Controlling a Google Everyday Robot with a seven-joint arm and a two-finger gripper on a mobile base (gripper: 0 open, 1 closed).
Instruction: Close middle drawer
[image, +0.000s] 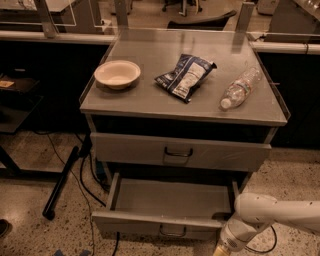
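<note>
The middle drawer (167, 200) is a shallow grey metal tray, pulled far out of the cabinet and empty inside. Its low front panel (150, 225) carries a small dark bail handle (172, 231) at the centre. My white arm (272, 215) reaches in from the lower right. My gripper (220, 250) is at the bottom edge of the view, just in front of the right end of the drawer's front panel, and is mostly cut off by the frame.
Above it is a drawer with a taller front panel (180, 152), slightly out. The cabinet top (150, 75) holds a bowl (117, 74), a chip bag (185, 76) and a plastic bottle (240, 88). Cables and a dark pole (62, 182) lie on the floor at left.
</note>
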